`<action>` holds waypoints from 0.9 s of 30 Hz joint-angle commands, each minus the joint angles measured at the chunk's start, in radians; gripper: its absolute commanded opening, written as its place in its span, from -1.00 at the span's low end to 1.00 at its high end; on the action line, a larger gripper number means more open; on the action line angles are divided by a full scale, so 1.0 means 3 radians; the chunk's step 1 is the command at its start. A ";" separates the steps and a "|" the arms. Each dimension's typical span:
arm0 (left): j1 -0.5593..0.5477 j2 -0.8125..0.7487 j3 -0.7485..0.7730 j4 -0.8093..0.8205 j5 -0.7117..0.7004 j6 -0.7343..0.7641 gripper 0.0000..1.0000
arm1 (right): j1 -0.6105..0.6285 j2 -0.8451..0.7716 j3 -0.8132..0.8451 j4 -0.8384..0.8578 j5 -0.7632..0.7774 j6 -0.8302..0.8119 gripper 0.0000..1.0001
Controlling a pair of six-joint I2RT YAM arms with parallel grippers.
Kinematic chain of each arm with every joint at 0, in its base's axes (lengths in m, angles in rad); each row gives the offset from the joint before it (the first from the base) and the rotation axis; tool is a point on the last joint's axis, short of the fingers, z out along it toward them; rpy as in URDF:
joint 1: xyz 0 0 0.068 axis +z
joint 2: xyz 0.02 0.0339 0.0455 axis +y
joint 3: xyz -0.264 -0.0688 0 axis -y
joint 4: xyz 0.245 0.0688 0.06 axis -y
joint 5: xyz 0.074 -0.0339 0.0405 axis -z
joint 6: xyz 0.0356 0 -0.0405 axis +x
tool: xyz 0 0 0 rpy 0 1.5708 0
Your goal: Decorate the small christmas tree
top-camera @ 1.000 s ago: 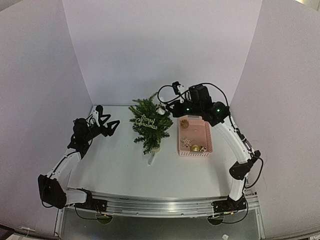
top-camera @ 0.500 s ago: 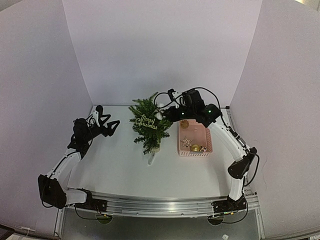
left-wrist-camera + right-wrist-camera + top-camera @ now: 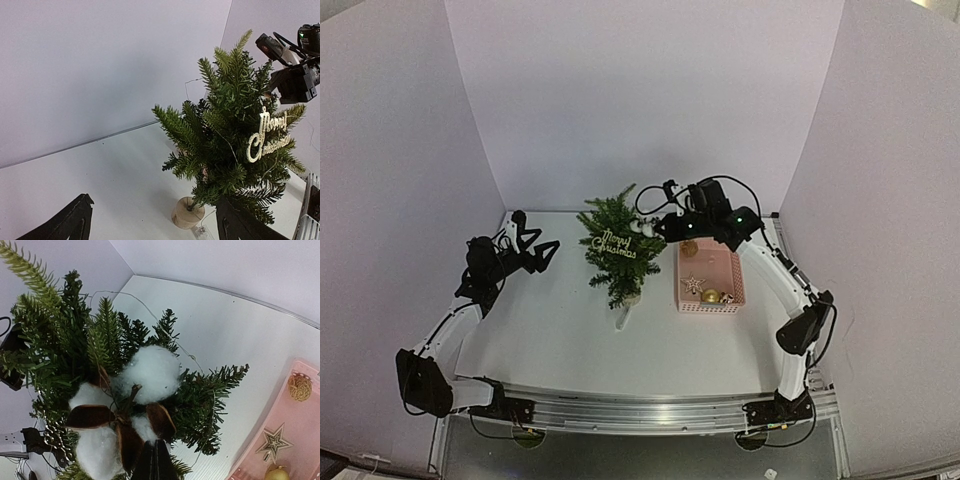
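The left claw (image 3: 535,242) hangs wide open and empty above the counter (image 3: 550,320), well apart from the small christmas tree (image 3: 618,255). The tree stands mid-counter in its pale pot, with a gold Merry Christmas sign (image 3: 615,243) on its branches. The right claw (image 3: 154,462) is pinched tight on a cotton sprig (image 3: 150,372) among the tree's upper branches, and a pink basket (image 3: 738,285) just right of the tree holds a gold star (image 3: 693,285) and gold ball (image 3: 711,296).
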 commanded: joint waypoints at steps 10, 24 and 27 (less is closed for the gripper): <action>0.0013 -0.0018 0.0044 0.0102 0.0058 0.0071 0.72 | 0.0006 0.0016 0.0141 0.0061 -0.0190 -0.0106 -0.99; 0.0012 -0.0012 0.0045 0.0107 0.0067 0.0128 0.72 | 0.0015 -0.0589 -0.0087 0.0000 0.0321 -0.0776 -1.00; 0.0012 -0.0013 0.0064 0.0083 0.0071 0.0172 0.72 | 0.0025 -0.0600 -0.0023 -0.0152 0.0492 -0.1311 -1.00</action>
